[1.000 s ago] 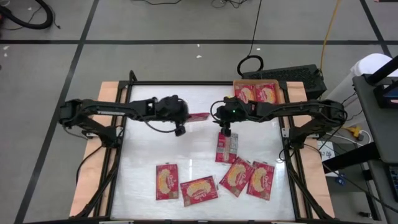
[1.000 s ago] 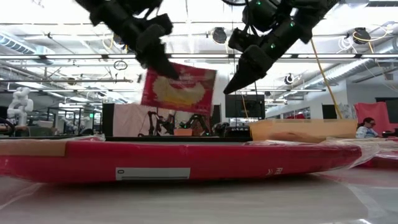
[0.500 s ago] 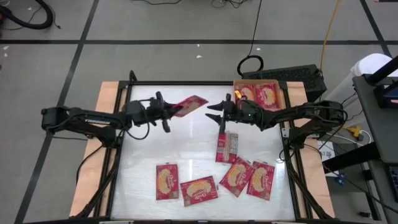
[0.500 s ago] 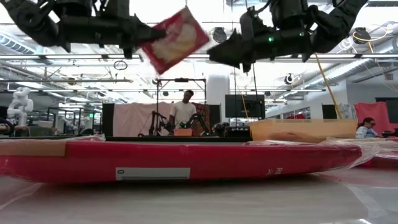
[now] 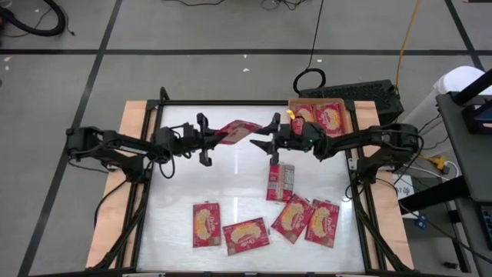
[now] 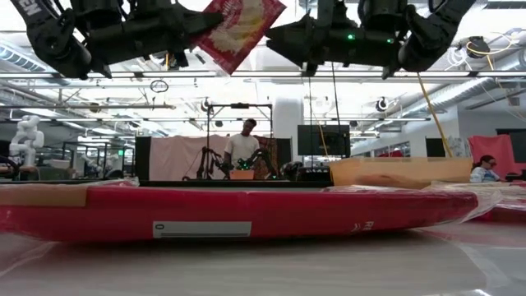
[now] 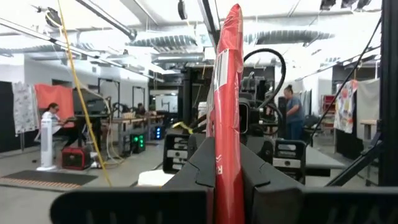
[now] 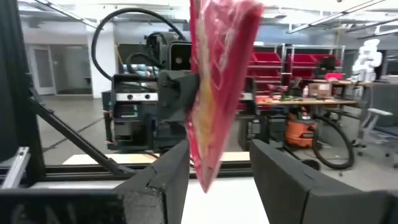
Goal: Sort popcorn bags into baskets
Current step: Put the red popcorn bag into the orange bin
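My left gripper is shut on one red popcorn bag and holds it in the air over the table's far middle. The bag shows edge-on in the left wrist view and high up in the low view. My right gripper is open and level, facing the left one. Its fingers stand on either side of the bag's free end. The orange tray sits at the far right corner with two bags inside. Several bags lie flat on the near half, one grey face up. My left gripper pinches the bag between its two fingers at one end. The fingers come in level from the table's left. The bag is lifted clear and stands on edge, sticking out toward the right gripper with its free end tilted upward.
Bags lie at the near edge; one fills the low view's foreground. A black frame borders the table. People and benches show in the room beyond.
My left gripper turned from pointing down to level, raising the bag and tipping its free end up. My right gripper swung up from pointing down to level and moved to the bag's free end.
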